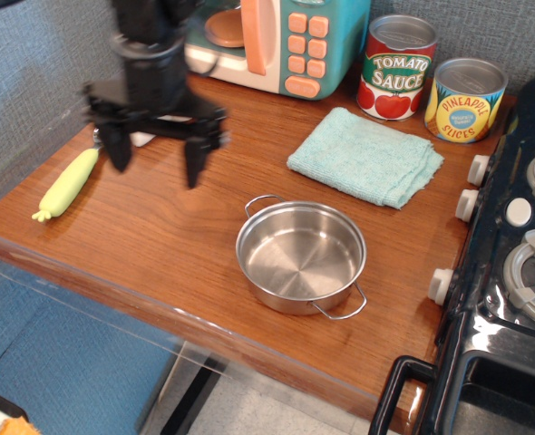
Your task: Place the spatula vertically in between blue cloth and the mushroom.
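The spatula point(66, 183) lies at the table's left edge; only its pale yellow-green handle shows, its silver head is hidden behind my arm. My gripper point(155, 161) is open and empty, hovering just right of the spatula, fingers pointing down and spread wide. The blue cloth point(365, 156) lies folded at the back right, in front of the cans. The mushroom is hidden behind my gripper; only a sliver of white point(141, 139) shows.
A steel pot point(300, 256) stands near the front middle. A toy microwave point(281, 41) stands at the back. A tomato sauce can point(396, 67) and a pineapple can point(467, 100) stand back right. A black stove point(512, 272) borders the right.
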`<action>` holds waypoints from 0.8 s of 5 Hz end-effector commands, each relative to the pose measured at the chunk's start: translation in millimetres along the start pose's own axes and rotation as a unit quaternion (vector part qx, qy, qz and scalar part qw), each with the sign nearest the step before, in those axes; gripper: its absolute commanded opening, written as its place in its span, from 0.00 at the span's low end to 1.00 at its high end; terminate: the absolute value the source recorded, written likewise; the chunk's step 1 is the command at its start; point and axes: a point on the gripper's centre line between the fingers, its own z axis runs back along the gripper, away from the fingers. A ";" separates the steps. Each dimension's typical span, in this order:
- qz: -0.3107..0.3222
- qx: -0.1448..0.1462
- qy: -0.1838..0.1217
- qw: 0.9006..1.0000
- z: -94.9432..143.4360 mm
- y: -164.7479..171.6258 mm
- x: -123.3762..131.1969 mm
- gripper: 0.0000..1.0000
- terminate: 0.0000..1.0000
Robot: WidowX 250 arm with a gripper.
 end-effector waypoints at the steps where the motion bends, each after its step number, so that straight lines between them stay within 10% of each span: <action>1: 0.012 0.018 0.019 1.000 -34.0 73.6 29.2 1.00 0.00; 4: 0.022 0.022 0.096 0.995 -81.3 86.0 34.5 1.00 0.00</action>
